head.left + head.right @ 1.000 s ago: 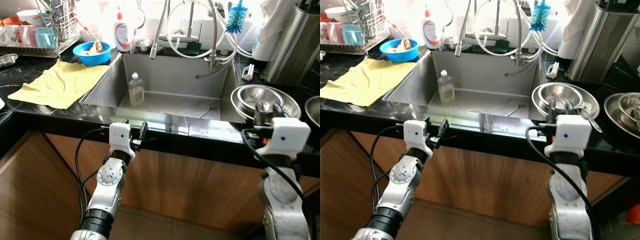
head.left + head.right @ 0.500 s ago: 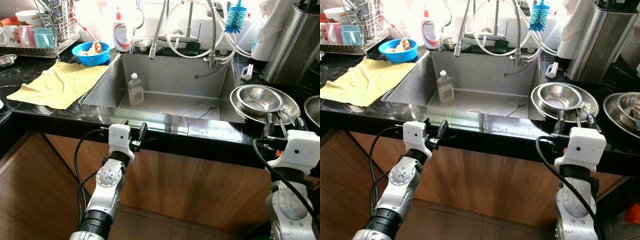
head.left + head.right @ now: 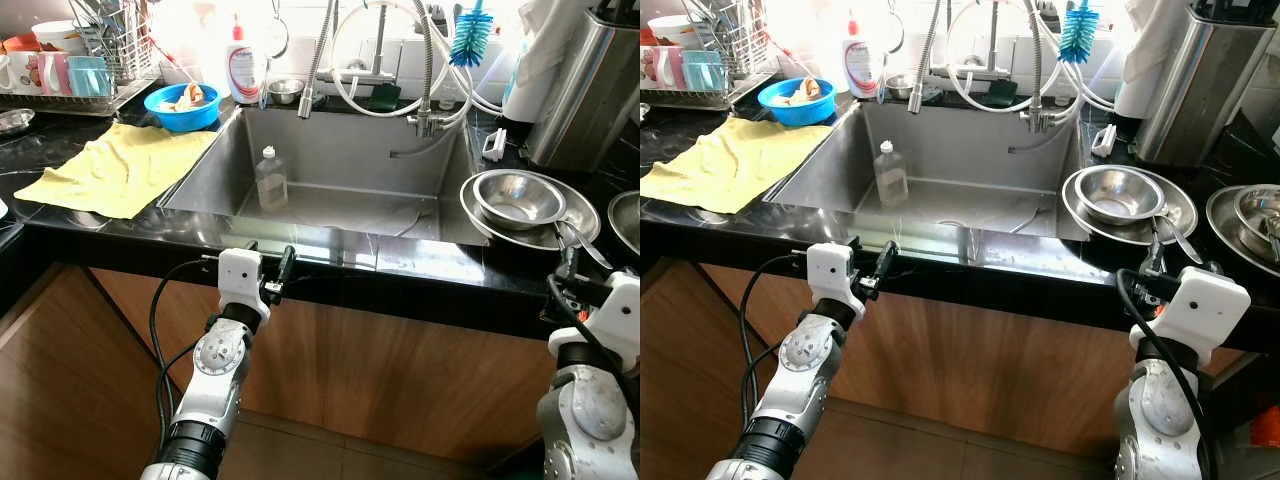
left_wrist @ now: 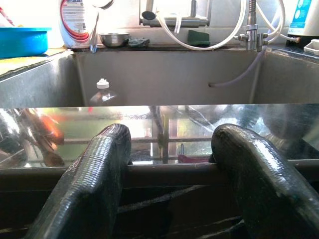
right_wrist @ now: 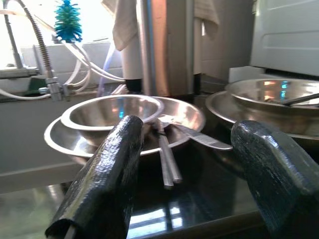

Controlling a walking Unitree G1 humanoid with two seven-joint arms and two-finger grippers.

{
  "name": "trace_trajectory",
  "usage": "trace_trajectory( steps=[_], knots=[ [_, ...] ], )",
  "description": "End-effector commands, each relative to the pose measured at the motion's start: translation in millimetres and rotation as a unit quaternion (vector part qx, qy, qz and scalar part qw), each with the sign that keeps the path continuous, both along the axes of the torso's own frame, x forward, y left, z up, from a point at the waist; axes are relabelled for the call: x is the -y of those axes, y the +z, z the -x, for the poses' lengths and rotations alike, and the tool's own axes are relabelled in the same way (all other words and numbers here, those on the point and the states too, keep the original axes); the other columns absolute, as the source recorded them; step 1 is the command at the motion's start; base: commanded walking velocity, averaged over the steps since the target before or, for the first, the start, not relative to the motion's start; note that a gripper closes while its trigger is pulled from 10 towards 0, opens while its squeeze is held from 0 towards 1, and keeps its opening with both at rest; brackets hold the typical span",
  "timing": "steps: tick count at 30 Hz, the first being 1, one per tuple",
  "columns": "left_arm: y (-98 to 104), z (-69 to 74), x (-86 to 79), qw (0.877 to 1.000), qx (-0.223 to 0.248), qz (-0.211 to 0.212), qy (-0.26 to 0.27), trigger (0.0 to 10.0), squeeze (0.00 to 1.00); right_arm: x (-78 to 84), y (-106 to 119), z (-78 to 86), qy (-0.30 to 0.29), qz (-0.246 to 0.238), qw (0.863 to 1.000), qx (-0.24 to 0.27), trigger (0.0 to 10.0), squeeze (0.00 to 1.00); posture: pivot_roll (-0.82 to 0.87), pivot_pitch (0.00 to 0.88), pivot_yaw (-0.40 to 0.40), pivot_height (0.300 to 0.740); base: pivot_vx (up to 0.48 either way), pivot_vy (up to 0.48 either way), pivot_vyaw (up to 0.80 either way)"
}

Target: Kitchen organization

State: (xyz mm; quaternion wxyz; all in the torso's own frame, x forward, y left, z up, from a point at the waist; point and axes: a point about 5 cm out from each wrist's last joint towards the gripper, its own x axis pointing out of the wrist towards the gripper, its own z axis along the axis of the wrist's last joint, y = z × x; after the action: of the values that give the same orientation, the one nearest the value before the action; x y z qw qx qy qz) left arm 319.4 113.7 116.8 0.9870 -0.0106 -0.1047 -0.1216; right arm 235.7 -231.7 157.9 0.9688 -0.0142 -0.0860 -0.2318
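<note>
A humanoid robot stood at a kitchen sink (image 3: 330,200) set in a black bench (image 3: 60,215), its right end effector (image 5: 194,174) spread wide and empty, held low at the bench's front edge just short of a stack of steel bowls (image 3: 1125,195) with cutlery (image 5: 167,154) resting across the rim. The left end effector (image 4: 169,164), fingers also apart and gripping nothing, hovered at the sink's front lip. A small bottle (image 3: 271,180) stood upright in the basin; a yellow cloth (image 3: 120,165) lay on the bench to the left, near a blue bowl (image 3: 183,103) and a dish rack (image 3: 95,60). The risk, judging from the scene: a reach for the bowls could knock the loose cutlery onto the floor, or send the smooth nested steel sliding apart.
</note>
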Motion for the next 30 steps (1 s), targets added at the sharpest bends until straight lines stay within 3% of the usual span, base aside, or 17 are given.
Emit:
trace_trajectory(
  steps=[1,8,18,19,20,21,23,24,25,26,30],
  knots=[
    [-7,0.8,-1.3,1.0,-0.015,-0.011,0.002,10.0,0.0,-3.0,-3,-3.1,0.012,-0.016,1.0,-0.008,10.0,0.0,-0.13,0.0,0.016,0.74,0.0,0.0,0.0],
    [-7,1.1,-1.6,1.0,-0.015,-0.013,0.001,10.0,0.0,-10.5,-8,-6.8,0.045,-0.028,0.998,-0.022,10.0,0.0,-0.13,0.0,0.015,0.74,0.0,0.0,0.0],
    [-6,0.3,-1.7,1.0,-0.015,-0.015,0.0,10.0,0.0,-6.6,-12,-7.6,0.036,-0.047,0.998,-0.031,10.0,0.0,-0.13,0.0,0.015,0.74,0.0,0.0,0.0],
    [-6,0.4,-1.6,1.0,-0.015,-0.015,0.0,10.0,0.0,-5.1,-12,-7.8,0.034,-0.051,0.998,-0.029,7.7,0.0,-0.13,0.0,0.014,0.74,0.0,0.0,0.0],
    [-6,0.4,-1.6,1.0,-0.015,-0.015,0.0,10.0,0.0,-4.8,-12,-7.8,0.034,-0.051,0.998,-0.028,7.7,0.0,-0.13,0.0,0.014,0.74,0.0,0.0,0.0],
    [-6,0.4,-1.5,1.0,-0.014,-0.015,0.0,10.0,0.0,-4.2,-12,-8.0,0.033,-0.051,0.998,-0.028,3.6,0.0,-0.13,0.0,0.015,0.74,0.0,0.0,0.0],
    [-6,0.5,-1.5,1.0,-0.014,-0.015,0.0,10.0,0.0,-3.9,-12,-8.1,0.033,-0.053,0.998,-0.028,2.3,0.0,-0.13,0.0,0.015,0.74,0.0,0.0,0.0],
    [-6,0.5,-1.5,1.0,-0.014,-0.015,0.0,10.0,0.0,-3.8,-12,-8.2,0.033,-0.053,0.998,-0.027,0.7,0.0,-0.13,0.0,0.014,0.74,0.0,0.0,0.0],
    [-6,0.5,-1.4,1.0,-0.014,-0.016,0.0,10.0,0.0,-3.8,-12,-8.2,0.033,-0.053,0.998,-0.027,0.7,0.0,-0.13,0.0,0.014,0.74,0.0,0.0,0.0],
    [-6,0.5,-1.4,1.0,-0.014,-0.015,0.0,10.0,0.0,-3.6,-11,-8.4,0.033,-0.053,0.998,-0.026,0.0,0.0,-0.13,0.0,0.015,0.74,0.0,0.0,0.0],
    [-6,0.8,-1.2,1.0,-0.014,-0.016,0.0,10.0,0.0,-3.1,-11,-8.8,0.034,-0.053,0.998,-0.025,0.0,0.0,-0.13,0.0,0.015,0.74,0.0,0.0,0.0]
  ],
)
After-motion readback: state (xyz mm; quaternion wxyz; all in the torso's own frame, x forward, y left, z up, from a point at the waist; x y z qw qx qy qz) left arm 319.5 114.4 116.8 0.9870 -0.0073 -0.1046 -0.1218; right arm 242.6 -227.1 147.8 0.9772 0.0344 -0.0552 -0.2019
